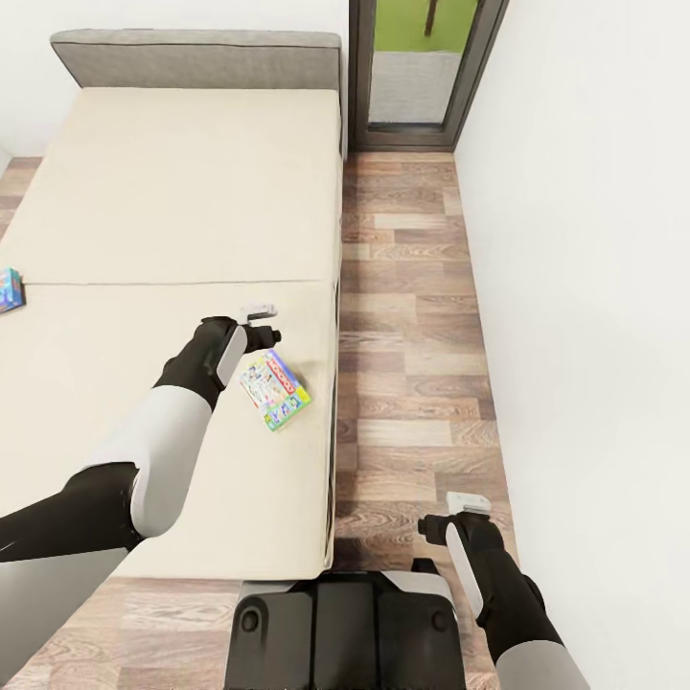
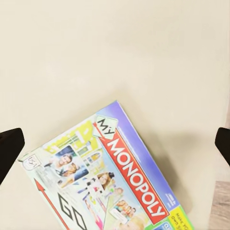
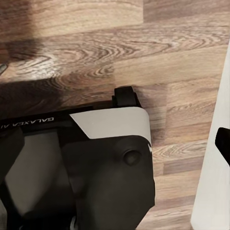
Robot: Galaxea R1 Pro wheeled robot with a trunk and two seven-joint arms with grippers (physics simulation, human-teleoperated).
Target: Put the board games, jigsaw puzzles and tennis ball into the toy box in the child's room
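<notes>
"My MONOPOLY" and "GO" are what we read on the green-and-white board game (image 2: 110, 187), lying flat on the bed (image 1: 172, 192) just below our spread-open left claw (image 1: 261, 324).

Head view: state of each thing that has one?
My Monopoly box: flat on bed, near edge, closed, not gripped.
Blue game box: on bed, cut by frame edge.
Left claw: open, above the Monopoly box.
Right claw: over floor, empty; opening unclear.
Bed: bare mattress.

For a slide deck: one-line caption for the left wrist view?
Open left gripper hovering over the Monopoly box lying flat on the beige bed.
</notes>
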